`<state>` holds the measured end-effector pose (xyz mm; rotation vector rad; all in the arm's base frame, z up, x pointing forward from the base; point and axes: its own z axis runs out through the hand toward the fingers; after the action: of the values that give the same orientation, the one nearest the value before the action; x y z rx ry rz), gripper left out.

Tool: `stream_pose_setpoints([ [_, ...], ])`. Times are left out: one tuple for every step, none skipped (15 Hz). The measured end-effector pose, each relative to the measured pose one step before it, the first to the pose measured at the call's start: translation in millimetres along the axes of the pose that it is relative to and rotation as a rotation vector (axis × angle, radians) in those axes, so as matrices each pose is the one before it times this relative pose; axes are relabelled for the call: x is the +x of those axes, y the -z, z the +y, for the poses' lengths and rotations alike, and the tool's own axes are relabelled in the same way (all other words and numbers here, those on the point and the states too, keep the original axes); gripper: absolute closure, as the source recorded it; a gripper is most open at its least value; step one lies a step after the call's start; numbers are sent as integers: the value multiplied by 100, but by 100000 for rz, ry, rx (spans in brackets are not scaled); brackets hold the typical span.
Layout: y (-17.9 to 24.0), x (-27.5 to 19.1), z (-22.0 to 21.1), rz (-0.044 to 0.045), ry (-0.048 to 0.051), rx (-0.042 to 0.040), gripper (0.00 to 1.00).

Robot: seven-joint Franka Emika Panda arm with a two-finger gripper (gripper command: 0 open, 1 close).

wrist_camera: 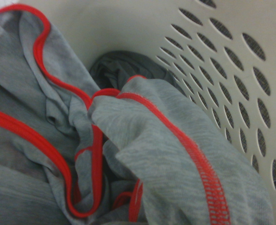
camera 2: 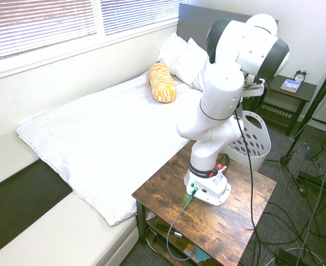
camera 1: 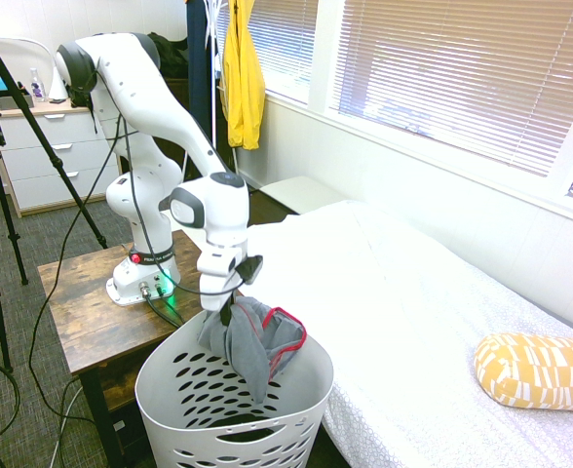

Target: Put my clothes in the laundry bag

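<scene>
A grey garment (camera 1: 255, 343) with red seams hangs from my gripper (camera 1: 226, 312), which is shut on its top. Its lower part dangles inside the laundry bag (camera 1: 194, 409), a round white plastic basket with oval holes that stands beside the bed. The wrist view shows the grey garment's folds (wrist_camera: 142, 136) close up against the basket's inner wall (wrist_camera: 232, 70). A darker piece of fabric (wrist_camera: 124, 68) lies lower in the basket. From the second exterior view only the basket (camera 2: 253, 141) shows behind the arm; the gripper and garment are hidden.
The bed (camera 1: 413, 292) with a white cover lies right of the basket, bearing a yellow-and-white patterned pillow (camera 1: 535, 370). A yellow garment (camera 1: 243, 73) hangs by the window. The wooden table (camera 1: 72, 302) stands left of the basket, a dresser (camera 1: 43, 156) behind it.
</scene>
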<state>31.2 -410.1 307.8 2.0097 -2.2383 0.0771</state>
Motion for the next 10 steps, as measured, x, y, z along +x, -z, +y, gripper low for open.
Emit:
stream_pose_setpoints([
  [-2463, 106, -300, -122, -1086, -698, 0],
  [-2186, -93, -352, -259, -1754, -318, 0],
  [-2061, -283, -757, -836, -1433, -288, 0],
  [-2125, -410, -711, -1509, -822, -512, 0],
  [-1913, -392, -818, -1846, -68, -559, 0],
  [-1726, -72, -1198, -2083, 658, 193, 0],
  [-1777, 469, -1186, -1868, 1080, 307, 0],
  [-1776, 858, -680, -1124, 1519, -941, 0],
  [-1931, 1026, -85, -920, 322, -1444, 0],
  [-2057, 1103, 391, -782, 2, -1656, 0],
])
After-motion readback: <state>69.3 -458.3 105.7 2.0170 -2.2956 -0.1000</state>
